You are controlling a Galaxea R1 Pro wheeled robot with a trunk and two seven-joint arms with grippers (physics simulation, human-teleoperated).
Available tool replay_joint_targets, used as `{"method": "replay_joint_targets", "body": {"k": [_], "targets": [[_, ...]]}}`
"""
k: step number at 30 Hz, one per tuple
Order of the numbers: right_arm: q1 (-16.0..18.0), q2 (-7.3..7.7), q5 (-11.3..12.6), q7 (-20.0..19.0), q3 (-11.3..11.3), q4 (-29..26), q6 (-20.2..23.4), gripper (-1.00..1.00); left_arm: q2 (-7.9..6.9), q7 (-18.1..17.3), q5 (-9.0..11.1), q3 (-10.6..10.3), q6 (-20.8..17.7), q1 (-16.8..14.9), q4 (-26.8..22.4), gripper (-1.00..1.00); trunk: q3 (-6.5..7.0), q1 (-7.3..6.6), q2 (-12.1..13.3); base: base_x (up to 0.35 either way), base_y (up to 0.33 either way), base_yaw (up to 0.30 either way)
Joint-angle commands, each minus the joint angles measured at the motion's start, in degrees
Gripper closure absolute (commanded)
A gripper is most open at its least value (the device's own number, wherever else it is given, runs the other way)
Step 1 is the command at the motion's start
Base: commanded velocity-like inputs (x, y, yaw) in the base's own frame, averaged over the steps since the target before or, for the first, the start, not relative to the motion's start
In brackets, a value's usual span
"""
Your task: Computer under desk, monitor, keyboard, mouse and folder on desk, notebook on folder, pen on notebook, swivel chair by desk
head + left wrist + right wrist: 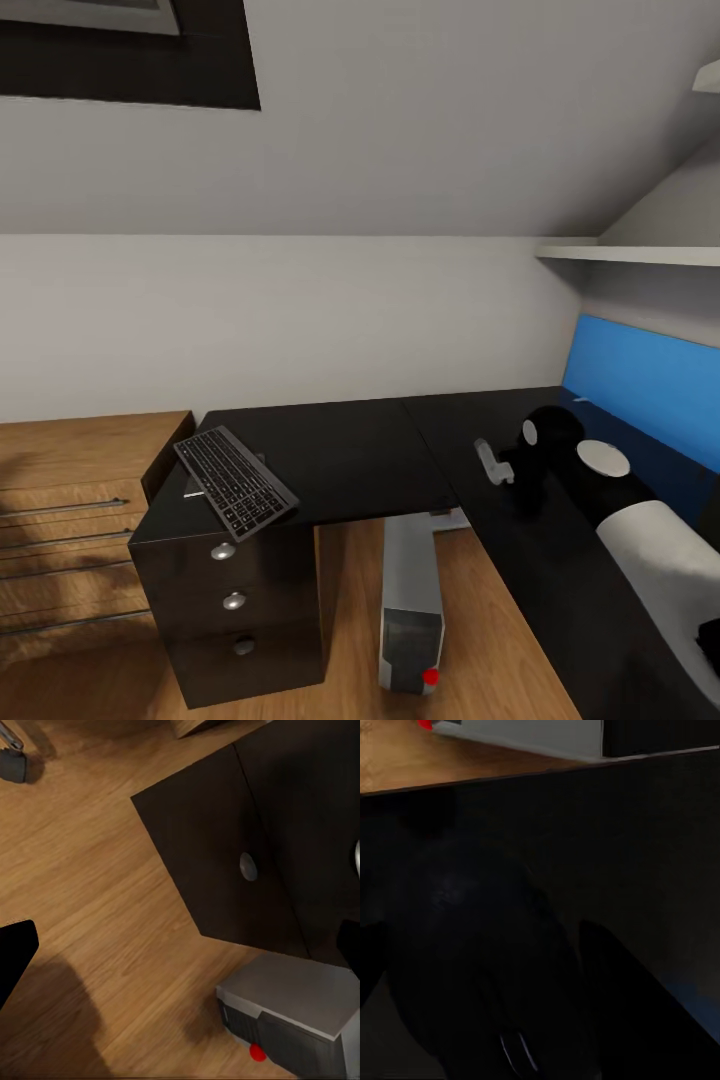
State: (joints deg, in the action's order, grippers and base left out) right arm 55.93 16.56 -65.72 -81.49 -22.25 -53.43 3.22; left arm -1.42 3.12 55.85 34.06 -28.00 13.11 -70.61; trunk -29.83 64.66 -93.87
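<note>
slim dark grey keyboard (236,482) is lying at centre-left on the glossy black table (350,455); grey tower computer (411,600) is standing beneath. right pincer (487,997) is seemingly clasping the dark oval mouse (472,967), not yet placed; left pincer's state i cannot tell.

The right arm (640,530) is seen in the head view as a chain of rounded glossy black segments followed by a thick white cylindrical sleeve, with a flat pale grey disc cap (603,458) set on one black joint and a smaller white round cap (529,433) on the segment ahead of it. A small light grey bracket-like piece (492,462) is fitted at the front of the black wrist housing. In the left wrist view, two plain matte black finger tips (15,952) are seen at opposite edges, without markings.
</note>
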Motion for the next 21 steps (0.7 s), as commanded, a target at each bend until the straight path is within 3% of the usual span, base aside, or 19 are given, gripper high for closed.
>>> {"method": "replay_joint_targets", "body": {"k": [1,4,7,12,17,21], "targets": [[0.4,0.08,0.0,-0.1,-0.2,1.2,-0.1,1.00,-0.03,0.4,0.6,-0.4,-0.2,0.0,-0.1,-1.00,-0.05,0.00,0.0,0.000,0.000,0.000],[1.3,0.53,0.2,0.3,0.0,5.0,-1.6,1.00,-0.14,0.6,0.5,-2.1,-0.1,0.0,0.0,-1.00,-0.05,0.00,0.0,0.000,0.000,0.000],[1.6,0.94,0.3,1.0,1.5,7.5,-2.3,1.00,-0.19,0.7,0.5,-2.9,-0.1,0.0,0.0,-1.00,-0.05,0.00,0.0,0.000,0.000,0.000],[1.8,1.10,0.3,3.3,7.5,11.7,-2.6,1.00,-0.18,0.7,0.5,-3.4,0.0,0.0,0.0,-1.00,-0.05,0.00,0.0,0.000,0.000,0.000],[2.2,0.80,0.4,4.1,9.6,15.0,-2.4,1.00,-0.16,0.7,0.5,-3.5,0.0,0.0,0.0,-1.00,-0.05,0.00,0.0,0.000,0.000,0.000],[2.3,0.65,0.4,4.5,10.0,17.0,-2.0,1.00,-0.18,0.7,0.5,-3.6,0.0,0.0,0.0,-1.00,-0.05,0.00,0.0,0.000,0.000,0.000]]}}
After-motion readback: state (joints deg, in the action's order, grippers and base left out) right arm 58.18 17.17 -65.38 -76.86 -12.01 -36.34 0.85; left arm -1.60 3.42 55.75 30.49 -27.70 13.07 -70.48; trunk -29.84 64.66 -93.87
